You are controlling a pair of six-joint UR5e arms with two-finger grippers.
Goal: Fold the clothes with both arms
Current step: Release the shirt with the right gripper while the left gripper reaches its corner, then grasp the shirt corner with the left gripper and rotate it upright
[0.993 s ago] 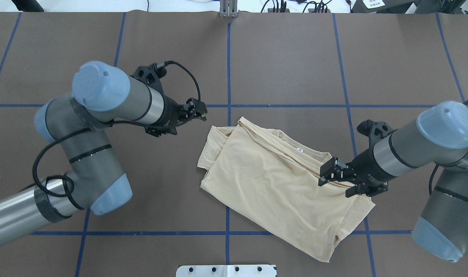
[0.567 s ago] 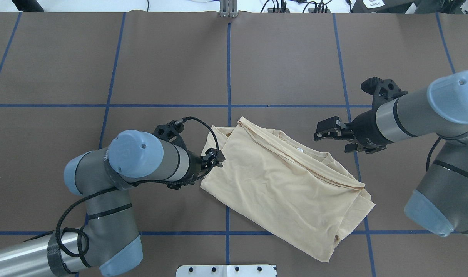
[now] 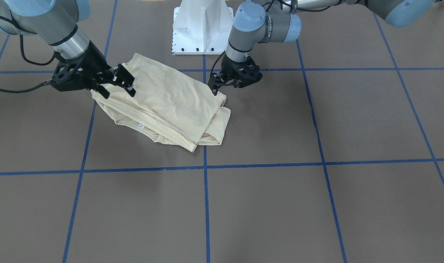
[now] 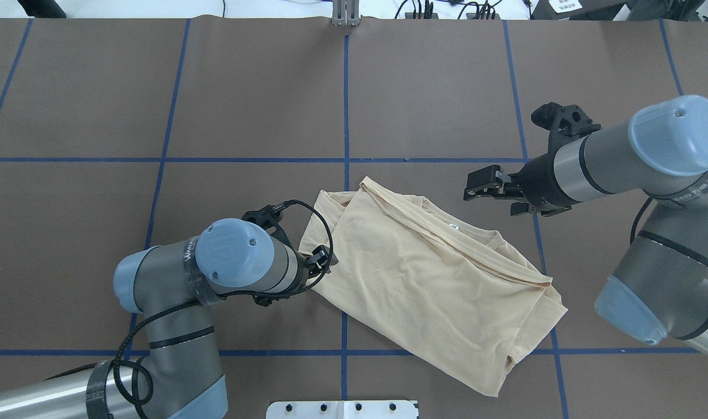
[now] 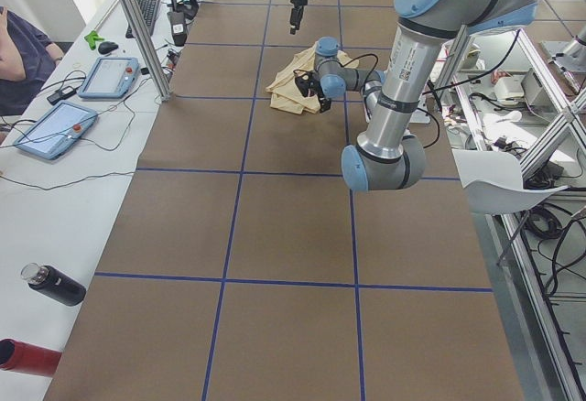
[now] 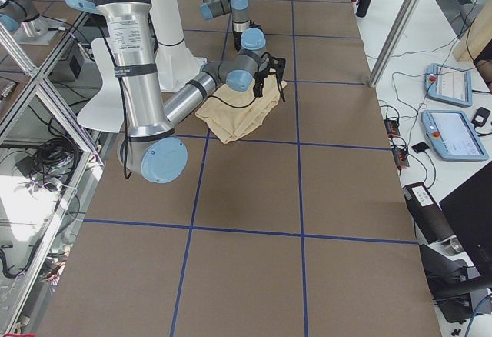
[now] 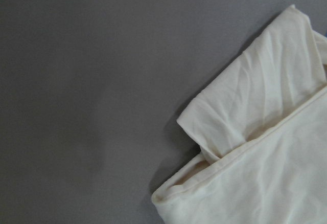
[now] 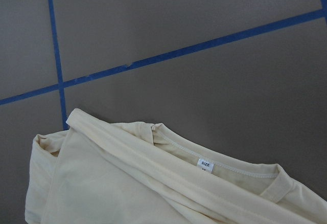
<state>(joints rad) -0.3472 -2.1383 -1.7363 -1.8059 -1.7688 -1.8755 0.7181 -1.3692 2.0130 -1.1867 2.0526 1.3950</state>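
Observation:
The pale cream shirt (image 4: 424, 279) lies folded in a slanted rectangle near the table's middle, and it also shows in the front view (image 3: 171, 102). Its white neck label (image 4: 454, 227) faces up, and the print is hidden. My left gripper (image 4: 325, 262) points down at the shirt's left edge, just over the corner (image 3: 215, 87). It looks open and holds nothing. The left wrist view shows only that folded corner (image 7: 265, 132). My right gripper (image 4: 476, 186) is open and empty, hovering past the collar side of the shirt (image 3: 129, 84). The right wrist view shows the collar and label (image 8: 204, 164).
Blue tape lines (image 4: 345, 105) divide the brown table into squares. The white pedestal base (image 3: 202, 29) stands at the robot's edge, close behind the shirt. Tablets (image 5: 110, 76) and a black bottle (image 5: 55, 284) lie on the side strip.
My left gripper swung from beyond the shirt's far-left corner down to its left edge. My right gripper lifted off the shirt's right side and moved out past the collar.

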